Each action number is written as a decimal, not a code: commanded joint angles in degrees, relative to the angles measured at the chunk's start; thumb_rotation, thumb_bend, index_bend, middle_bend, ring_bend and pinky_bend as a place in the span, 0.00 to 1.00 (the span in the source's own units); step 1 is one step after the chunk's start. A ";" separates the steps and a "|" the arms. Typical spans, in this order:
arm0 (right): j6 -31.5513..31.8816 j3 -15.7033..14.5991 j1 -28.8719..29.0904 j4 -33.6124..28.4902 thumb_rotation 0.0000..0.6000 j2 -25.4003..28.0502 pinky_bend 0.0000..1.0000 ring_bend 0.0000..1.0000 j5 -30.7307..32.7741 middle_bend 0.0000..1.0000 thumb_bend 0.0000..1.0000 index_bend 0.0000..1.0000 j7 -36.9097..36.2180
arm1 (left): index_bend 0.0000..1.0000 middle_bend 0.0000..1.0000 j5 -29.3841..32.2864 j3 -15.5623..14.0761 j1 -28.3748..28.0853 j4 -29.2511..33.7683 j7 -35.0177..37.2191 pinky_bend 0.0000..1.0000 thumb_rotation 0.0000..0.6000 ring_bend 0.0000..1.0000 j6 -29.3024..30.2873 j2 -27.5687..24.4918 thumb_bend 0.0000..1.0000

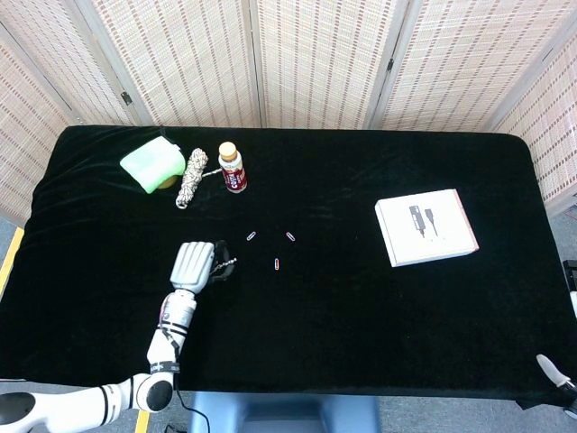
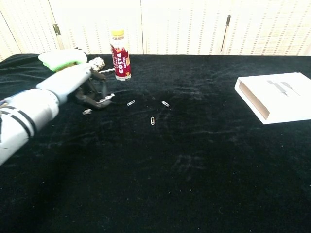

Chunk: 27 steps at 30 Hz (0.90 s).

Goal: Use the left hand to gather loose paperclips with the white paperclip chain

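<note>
My left hand (image 1: 194, 264) hovers over the black table (image 1: 361, 307) left of centre, its fingers curled around a short paperclip chain (image 2: 108, 97). One end of the chain pokes out toward the right and another link hangs below the hand (image 2: 77, 85). Three loose paperclips lie to the right of the hand: one (image 1: 251, 236) nearest it, one (image 1: 290, 236) further right, and one (image 1: 276, 264) closer to me. The chest view shows them apart from the chain. Only a pale tip of my right hand (image 1: 546, 366) shows at the lower right corner.
A Costa bottle (image 1: 233, 168) stands at the back left, beside a rope bundle (image 1: 190, 177) and a green-covered object (image 1: 155, 162). A white box (image 1: 425, 226) lies at the right.
</note>
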State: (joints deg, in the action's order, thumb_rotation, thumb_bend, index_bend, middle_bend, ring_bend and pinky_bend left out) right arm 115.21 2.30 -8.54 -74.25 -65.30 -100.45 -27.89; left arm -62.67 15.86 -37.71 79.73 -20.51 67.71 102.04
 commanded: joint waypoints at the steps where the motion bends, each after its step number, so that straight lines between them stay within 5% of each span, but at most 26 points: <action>1: -1.12 -0.10 0.81 -0.89 1.00 0.50 0.00 0.00 -0.41 0.00 0.21 0.00 0.93 | 0.85 1.00 -0.46 -0.51 0.53 0.19 0.08 1.00 1.00 1.00 0.33 -0.96 0.56; 5: -2.32 -0.15 1.63 -1.77 1.00 1.08 0.00 0.00 -0.61 0.00 0.21 0.00 1.60 | 0.82 1.00 -0.83 -0.66 1.15 0.26 0.60 1.00 1.00 1.00 1.02 -1.61 0.55; 7: -2.66 -0.12 1.94 -1.98 1.00 1.25 0.00 0.00 -0.67 0.00 0.21 0.00 1.71 | 0.65 1.00 -0.32 -0.80 1.27 0.35 -0.48 1.00 1.00 1.00 0.92 -2.07 0.49; 9: -2.94 -0.12 2.23 -2.17 1.00 1.41 0.00 0.00 -0.73 0.00 0.21 0.00 1.75 | 0.33 1.00 0.69 -0.70 1.40 1.18 -2.32 1.00 1.00 1.00 0.89 -2.95 0.36; 12: -3.10 -0.14 2.45 -2.30 1.00 1.54 0.00 0.00 -0.77 0.00 0.21 0.00 1.79 | 0.05 1.00 1.21 -1.12 1.70 2.17 -5.47 1.00 1.00 1.00 1.57 -4.52 0.23; 24: -3.14 -0.49 2.70 -2.73 1.00 1.43 0.00 0.00 -1.10 0.00 0.21 0.00 3.09 | 0.00 0.99 2.01 -3.66 3.64 11.58 -10.69 1.00 1.00 1.00 2.00 -12.20 0.16; 27: -3.27 -0.59 2.69 -2.73 1.00 1.41 0.00 0.00 -1.02 0.00 0.21 0.00 3.50 | 0.00 0.80 -1.67 -6.03 5.52 15.28 -9.27 0.96 1.00 0.90 3.40 -15.96 0.17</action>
State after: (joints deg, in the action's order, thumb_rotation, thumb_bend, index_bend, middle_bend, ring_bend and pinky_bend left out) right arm 111.98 1.75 -5.84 -76.98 -63.88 -101.48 -24.46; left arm -61.88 11.66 -33.62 92.44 -30.60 70.16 88.71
